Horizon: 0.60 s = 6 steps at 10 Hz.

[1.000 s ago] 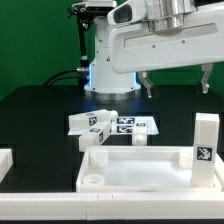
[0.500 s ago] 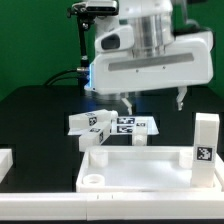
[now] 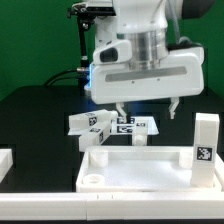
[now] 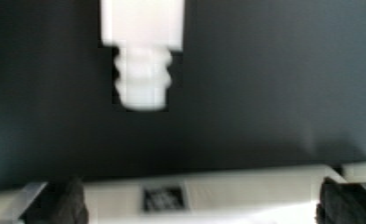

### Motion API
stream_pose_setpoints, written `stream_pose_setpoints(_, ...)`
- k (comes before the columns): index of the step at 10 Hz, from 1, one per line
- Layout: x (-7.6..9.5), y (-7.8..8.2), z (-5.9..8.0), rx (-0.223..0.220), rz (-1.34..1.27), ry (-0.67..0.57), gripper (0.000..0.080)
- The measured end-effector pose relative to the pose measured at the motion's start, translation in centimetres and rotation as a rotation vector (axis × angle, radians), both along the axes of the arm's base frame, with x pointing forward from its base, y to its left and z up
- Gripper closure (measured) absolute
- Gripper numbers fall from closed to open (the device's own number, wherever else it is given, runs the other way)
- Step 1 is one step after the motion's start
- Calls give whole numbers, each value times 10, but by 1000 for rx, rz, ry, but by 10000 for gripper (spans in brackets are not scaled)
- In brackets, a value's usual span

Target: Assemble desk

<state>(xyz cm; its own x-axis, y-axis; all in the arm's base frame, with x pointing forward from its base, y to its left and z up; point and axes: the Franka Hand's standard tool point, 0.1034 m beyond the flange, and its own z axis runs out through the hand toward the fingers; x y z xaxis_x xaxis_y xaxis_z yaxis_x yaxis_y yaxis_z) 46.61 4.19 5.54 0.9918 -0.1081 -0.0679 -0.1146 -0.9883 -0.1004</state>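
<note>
Hand (image 3: 147, 111) wide above loose legs (image 3: 96, 122)

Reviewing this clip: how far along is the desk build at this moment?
Early stage. Done: one upright leg stands at the panel's corner on the exterior view's right, apparently fitted. In hand: nothing; the open fingers hover above the loose legs lying behind the panel. Left: picking up those legs and fitting them into the other corners.
</note>
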Motion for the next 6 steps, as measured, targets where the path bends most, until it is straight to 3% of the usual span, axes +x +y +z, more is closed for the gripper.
stream_pose_setpoints(3, -33, -9, -32, 8, -59, 107, 151)
stream_pose_setpoints(6, -32, -9, -32, 4, -53, 107, 151)
